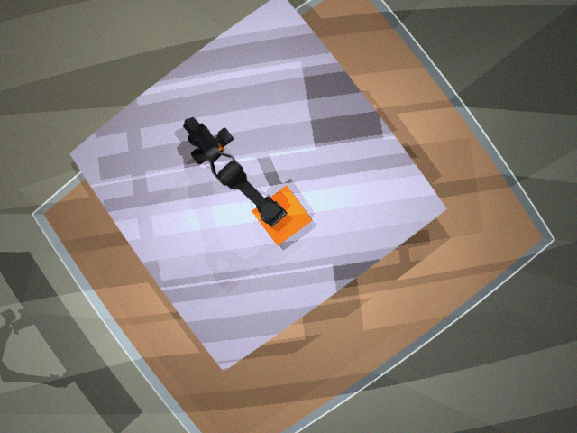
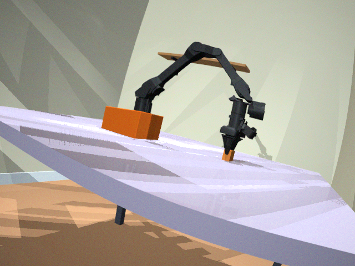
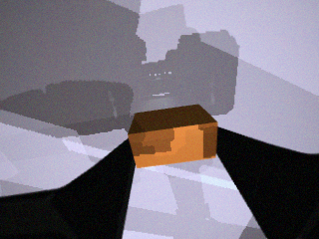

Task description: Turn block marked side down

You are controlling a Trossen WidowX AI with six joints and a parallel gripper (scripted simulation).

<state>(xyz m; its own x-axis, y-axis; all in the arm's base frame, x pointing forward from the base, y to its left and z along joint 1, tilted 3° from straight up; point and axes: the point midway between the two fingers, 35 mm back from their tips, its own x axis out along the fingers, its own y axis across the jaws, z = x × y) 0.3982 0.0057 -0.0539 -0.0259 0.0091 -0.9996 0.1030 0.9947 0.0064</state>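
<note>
While my pincer grips the block, a slip threatens.
Shallow hold; turning it may drop it mark-up on the table.

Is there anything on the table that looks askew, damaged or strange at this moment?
Nothing stands out. The small orange block sits level on the lavender table, undamaged, with the end effector shut on its two sides. The large orange box by the arm's base also rests flat. No marking can be made out on the block.
</note>
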